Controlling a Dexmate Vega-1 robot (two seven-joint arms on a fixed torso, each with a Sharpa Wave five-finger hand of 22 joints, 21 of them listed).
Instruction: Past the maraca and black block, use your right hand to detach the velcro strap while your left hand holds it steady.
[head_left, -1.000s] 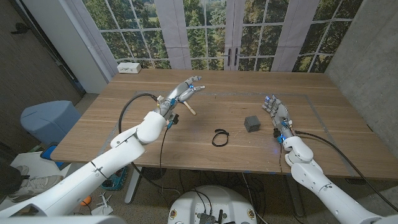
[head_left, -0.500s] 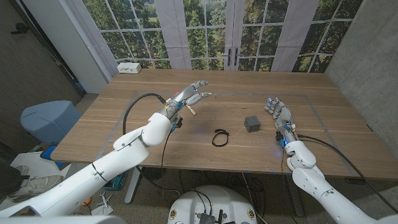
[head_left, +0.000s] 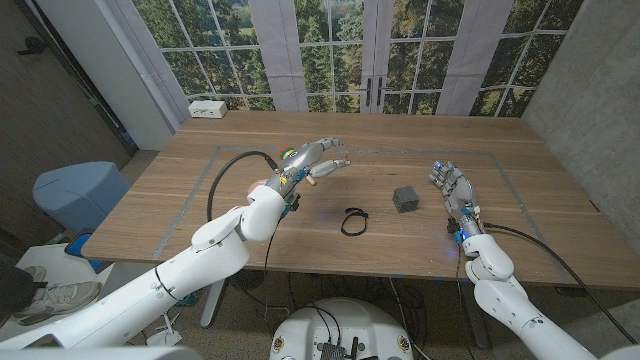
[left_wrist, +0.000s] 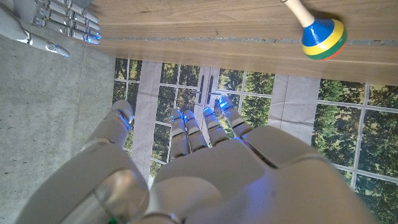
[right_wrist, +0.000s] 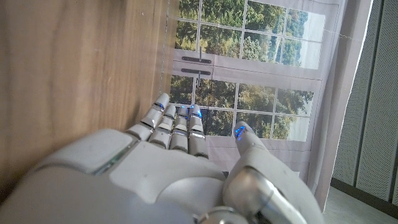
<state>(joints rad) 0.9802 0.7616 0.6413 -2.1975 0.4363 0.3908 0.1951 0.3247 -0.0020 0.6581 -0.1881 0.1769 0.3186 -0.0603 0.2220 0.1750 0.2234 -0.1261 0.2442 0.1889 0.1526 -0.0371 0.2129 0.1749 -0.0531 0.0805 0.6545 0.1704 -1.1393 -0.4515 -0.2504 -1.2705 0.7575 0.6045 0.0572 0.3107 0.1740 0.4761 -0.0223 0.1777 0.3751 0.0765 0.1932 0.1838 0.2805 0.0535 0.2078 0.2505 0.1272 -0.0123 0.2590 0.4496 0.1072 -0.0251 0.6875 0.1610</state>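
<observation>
While both hands stay empty with fingers apart, the black strap (head_left: 352, 220) lies curled near the table's (head_left: 150, 205) front edge, its long side across. Farther, the block (head_left: 404, 198) sits beside the right hand (head_left: 452, 186). The left hand (head_left: 312, 160) hovers farthest; its wrist camera shows the striped maraca (left_wrist: 321, 38).

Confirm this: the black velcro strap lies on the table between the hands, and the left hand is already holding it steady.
Not quite. The velcro strap does lie between the hands, but the left hand is open above the table near the maraca, holding nothing, as the head view shows.

Matt wood table (head_left: 285, 235), glossy painted maraca (left_wrist: 321, 38)
</observation>
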